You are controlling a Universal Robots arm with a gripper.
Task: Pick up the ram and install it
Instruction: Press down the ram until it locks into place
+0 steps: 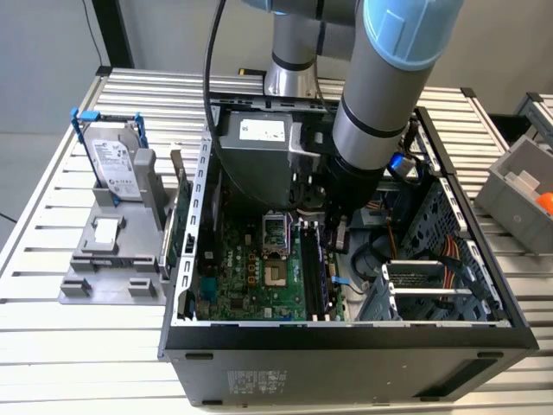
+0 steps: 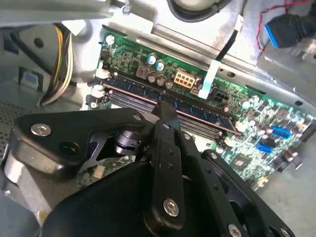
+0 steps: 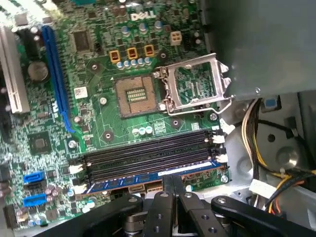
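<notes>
The ram is a blue stick with a white label, lying along the outermost of the black memory slots on the green motherboard. In the second wrist view the ram runs across the board with its chips showing. My gripper reaches down inside the open computer case, its black fingers pinched together on the stick's upper edge near its middle. The gripper covers that part of the stick. In the exterior view the gripper sits low beside the slots, under the arm's wrist.
A grey power supply stands beside the arm. The CPU socket lies bare with its metal lid flipped open. Cable bundles and a drive cage crowd one side. A hard drive stands in a grey fixture outside the case.
</notes>
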